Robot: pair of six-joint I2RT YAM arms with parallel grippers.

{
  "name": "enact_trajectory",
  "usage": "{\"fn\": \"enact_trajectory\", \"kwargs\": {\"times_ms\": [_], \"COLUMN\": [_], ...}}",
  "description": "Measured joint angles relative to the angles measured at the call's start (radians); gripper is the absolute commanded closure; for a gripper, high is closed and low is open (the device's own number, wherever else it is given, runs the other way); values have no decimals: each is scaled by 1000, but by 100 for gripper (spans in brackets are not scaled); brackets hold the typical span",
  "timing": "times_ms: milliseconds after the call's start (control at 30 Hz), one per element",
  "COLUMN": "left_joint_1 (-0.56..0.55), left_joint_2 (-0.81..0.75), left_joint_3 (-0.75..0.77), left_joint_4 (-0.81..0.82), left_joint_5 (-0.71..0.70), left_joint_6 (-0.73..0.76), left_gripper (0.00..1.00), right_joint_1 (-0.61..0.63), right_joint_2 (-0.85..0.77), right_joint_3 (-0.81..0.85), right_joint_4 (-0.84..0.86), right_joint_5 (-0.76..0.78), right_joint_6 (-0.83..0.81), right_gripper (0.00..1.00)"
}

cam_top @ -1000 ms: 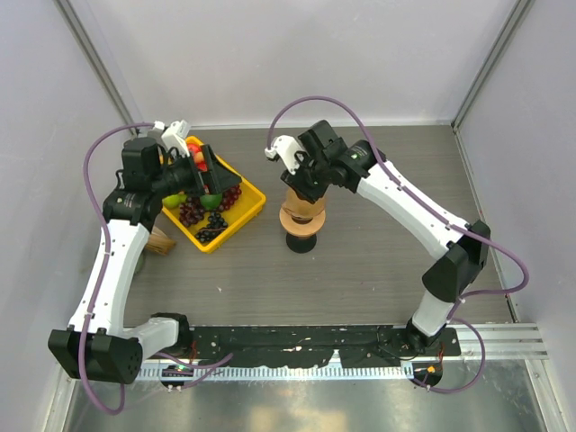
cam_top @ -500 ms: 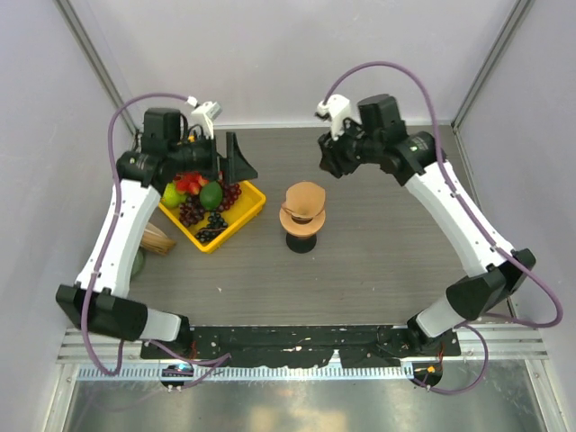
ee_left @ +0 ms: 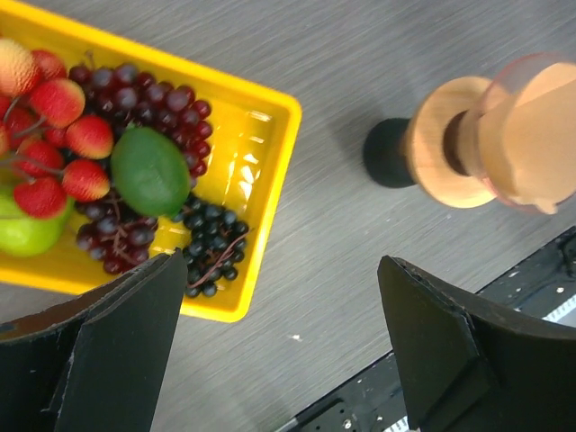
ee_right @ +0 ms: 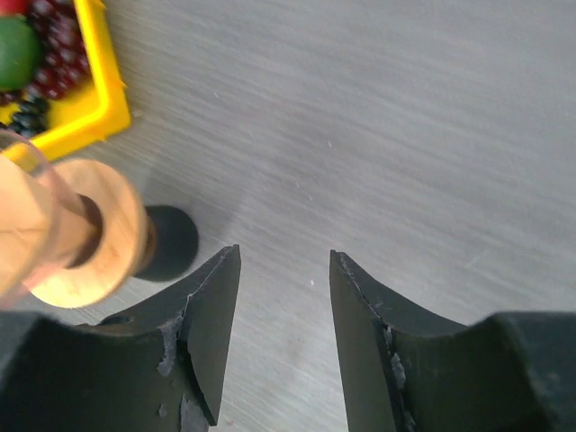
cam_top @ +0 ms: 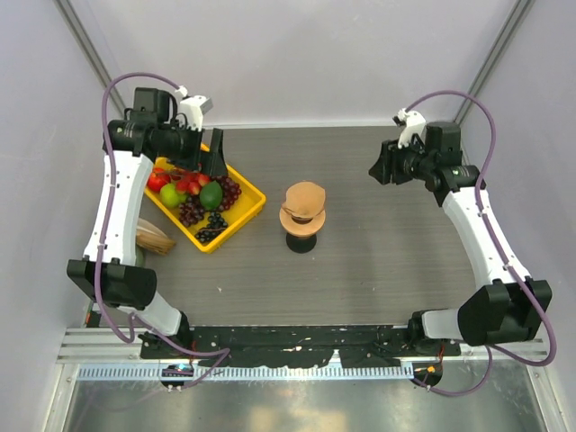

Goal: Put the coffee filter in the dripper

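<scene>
The dripper (cam_top: 301,223) stands mid-table: clear cone, light-wood collar, black base. The tan coffee filter (cam_top: 305,195) sits in its cone, touched by neither gripper. My left gripper (cam_top: 216,158) is open and empty, raised over the back of the yellow tray, left of the dripper. My right gripper (cam_top: 377,168) is open and empty, well right of the dripper. The left wrist view (ee_left: 283,263) shows the dripper (ee_left: 445,144) with the filter (ee_left: 535,130) inside it at upper right. The right wrist view (ee_right: 283,252) shows the dripper (ee_right: 99,236) at left.
A yellow tray (cam_top: 253,208) with grapes, strawberries, a lime and a green apple lies left of the dripper; it also shows in the left wrist view (ee_left: 270,171). A thick bundle of tan papers (cam_top: 153,239) lies at the table's left edge. Grey walls close in both sides.
My right gripper has let go above the dripper and drawn back far to the right. My left gripper has stayed over the tray. The filter stays in the dripper.
</scene>
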State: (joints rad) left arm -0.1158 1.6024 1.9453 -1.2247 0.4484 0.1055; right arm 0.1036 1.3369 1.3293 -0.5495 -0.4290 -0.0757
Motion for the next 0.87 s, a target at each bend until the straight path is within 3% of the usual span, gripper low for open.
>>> {"fn": "enact_trajectory", "kwargs": {"times_ms": [133,200,267,567,867], "left_joint_1": [3,3,1,-2,-3], "left_joint_2": [-46,-102,-162,-326,-366], "left_joint_3": [-127,-255,-378,-674,-718], "left_joint_4": [50,92,127,281,373], "left_joint_5": [-63,-93,-124,-237,-305], "left_joint_6": [8,8,8,-9,-24], "left_gripper": [1,1,1,1,1], "right_joint_1": [-36,-35,-35,-34,-34], "right_joint_2": [-30,-55,-85,-224,-264], "right_joint_3": [-133,-187,-230,-376,-419], "right_joint_4": [29,39,48,128,166], "right_joint_5": [-8,-11,-13,-6,0], "right_joint_6": [-1,-4,-3,-37,-82], "right_gripper": [31,8,1,5,5]}}
